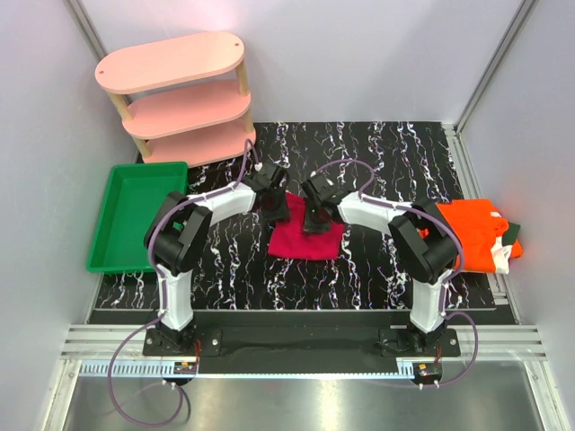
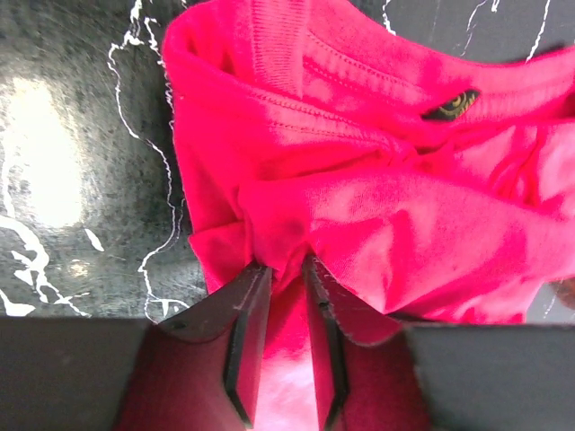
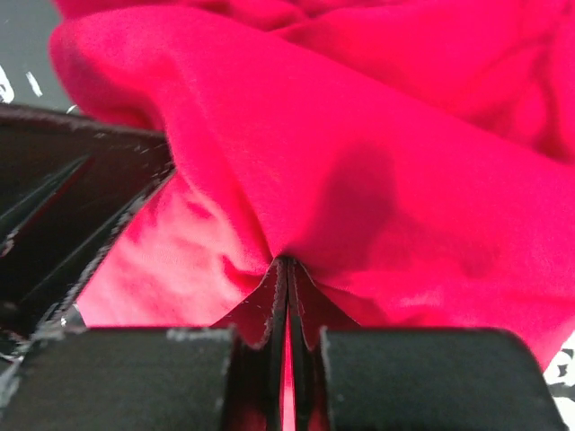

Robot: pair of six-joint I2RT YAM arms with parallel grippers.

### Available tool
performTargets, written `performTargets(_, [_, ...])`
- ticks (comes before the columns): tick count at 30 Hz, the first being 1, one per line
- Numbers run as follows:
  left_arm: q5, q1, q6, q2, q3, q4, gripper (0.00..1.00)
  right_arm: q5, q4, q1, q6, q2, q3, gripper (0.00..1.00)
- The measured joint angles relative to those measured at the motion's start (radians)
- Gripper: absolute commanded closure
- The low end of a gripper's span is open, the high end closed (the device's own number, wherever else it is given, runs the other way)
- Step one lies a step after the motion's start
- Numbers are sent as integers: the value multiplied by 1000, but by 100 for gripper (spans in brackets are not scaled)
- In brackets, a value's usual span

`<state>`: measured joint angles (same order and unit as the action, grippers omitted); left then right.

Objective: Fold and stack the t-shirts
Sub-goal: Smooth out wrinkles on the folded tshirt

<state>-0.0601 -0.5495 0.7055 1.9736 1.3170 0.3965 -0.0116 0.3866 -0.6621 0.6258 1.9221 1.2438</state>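
Note:
The crimson t-shirt (image 1: pixel 308 241) lies partly folded on the black marbled table, between both arms. My left gripper (image 1: pixel 272 206) is at its far left edge. In the left wrist view the left gripper (image 2: pixel 283 266) pinches a bunched fold of the crimson shirt (image 2: pixel 377 171), whose collar label faces up. My right gripper (image 1: pixel 316 216) is over the shirt's far middle. In the right wrist view the right gripper (image 3: pixel 287 263) is shut tight on a fold of the crimson shirt (image 3: pixel 377 162). The orange t-shirt (image 1: pixel 472 231) lies folded at the right on the dark green one (image 1: pixel 512 234).
A green plastic tray (image 1: pixel 135 215) stands at the left edge of the table. A pink three-tier shelf (image 1: pixel 180 94) stands at the back left. White walls close in both sides and the back.

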Motion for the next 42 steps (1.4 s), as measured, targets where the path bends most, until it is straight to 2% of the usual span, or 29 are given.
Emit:
performTargets(1, [3,0,-4,0,3,3,65,-6,0,-5,2,3,4,93])
performTargets(3, [9,0,-11,0,5,6,62,-6,0,-10,7,5,7,84])
performTargets(4, [11,0,-14,-3,6,6,61,2,0,-10,10,4,7,73])
performTargets(8, [39,0,-23,-23,-2,30,59,53,14,-16,15,-19,5,55])
performTargets(11, [59,1,-29,-64,-27,70,58,105,54,-5,16,-58,2,50])
performTargets(16, [69,2,-32,-150,-57,113,58,199,117,29,19,-176,-3,47])
performTargets(22, [61,-3,-32,-200,-57,117,59,269,133,34,49,-342,-95,48])
performTargets(30, [37,-82,-32,-164,-55,121,60,282,125,34,78,-264,-218,48])
performTargets(35, [17,-136,-31,-122,-55,121,60,289,97,34,96,-238,-221,43])
performTargets(42, [11,-144,-24,-118,-55,118,60,338,97,34,89,-177,-169,39])
